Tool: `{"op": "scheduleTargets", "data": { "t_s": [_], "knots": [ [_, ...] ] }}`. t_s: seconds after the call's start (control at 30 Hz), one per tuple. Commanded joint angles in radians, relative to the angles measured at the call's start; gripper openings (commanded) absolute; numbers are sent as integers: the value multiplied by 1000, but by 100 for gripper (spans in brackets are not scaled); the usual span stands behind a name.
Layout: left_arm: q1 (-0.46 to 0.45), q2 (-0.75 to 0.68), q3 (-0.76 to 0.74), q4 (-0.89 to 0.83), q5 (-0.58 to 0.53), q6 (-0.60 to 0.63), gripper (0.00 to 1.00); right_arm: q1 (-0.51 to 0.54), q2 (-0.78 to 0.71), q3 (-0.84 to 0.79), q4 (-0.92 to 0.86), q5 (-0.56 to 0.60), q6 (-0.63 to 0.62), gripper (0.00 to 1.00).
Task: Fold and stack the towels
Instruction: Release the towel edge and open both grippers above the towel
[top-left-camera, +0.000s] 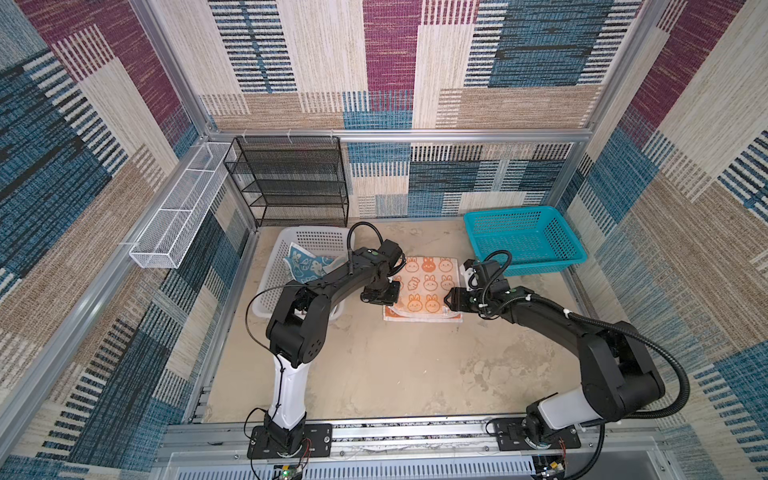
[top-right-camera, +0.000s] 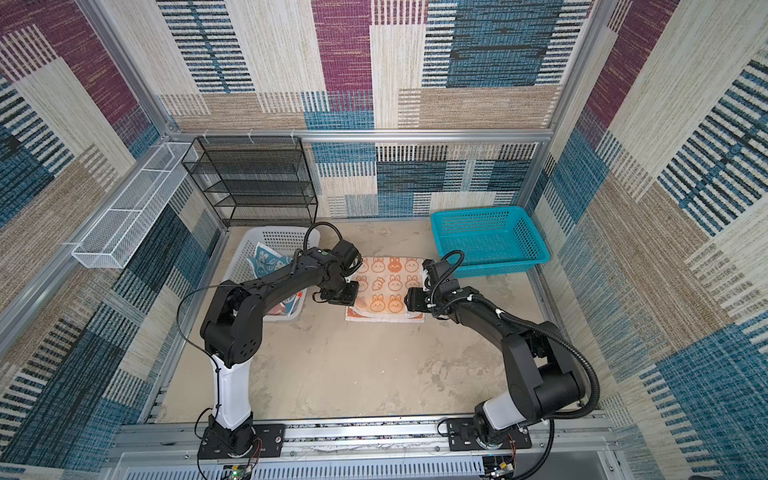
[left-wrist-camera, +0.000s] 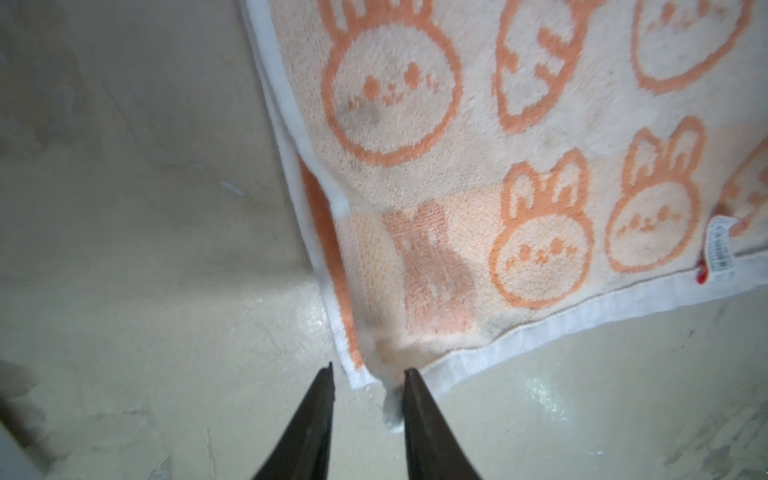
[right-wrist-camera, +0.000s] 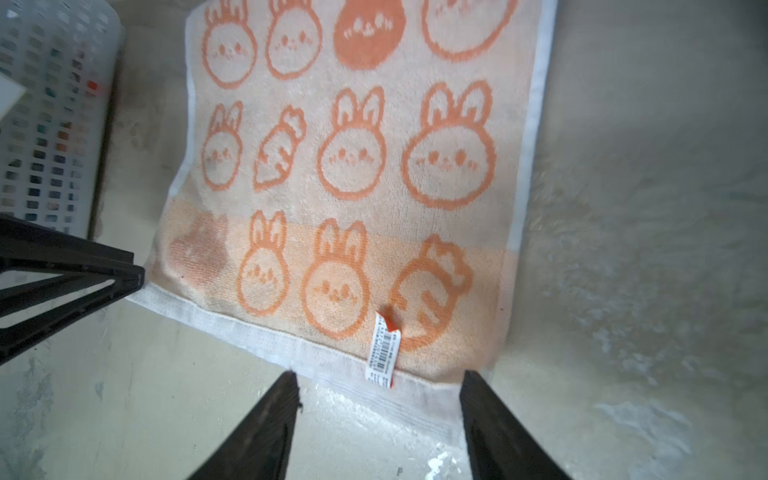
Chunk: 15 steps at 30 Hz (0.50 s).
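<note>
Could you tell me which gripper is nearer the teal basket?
Right. The right gripper sits just in front of the teal basket; the left gripper is across the orange towel.

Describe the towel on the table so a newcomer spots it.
On the beige table, look between the white basket and the teal basket. The towel lies folded over there. It alone is orange and cream with rabbit faces; the blue towel sits crumpled inside the white basket.
</note>
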Motion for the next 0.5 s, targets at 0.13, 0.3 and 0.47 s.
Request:
{"op": "scheduleTargets", "data": {
  "t_s": [0.13,0.3,0.47],
  "knots": [
    [-1,-85,32,-56,-84,-31,97,-12,-66,64,-76,46,-26,93],
    [5,-100,92,-94,-87,-37,100,-26,-43,75,-28,-37,3,99],
    [29,-114,88,-108,-70,-53,100,-27,-9,21,86,-150,68,99]
  ]
}}
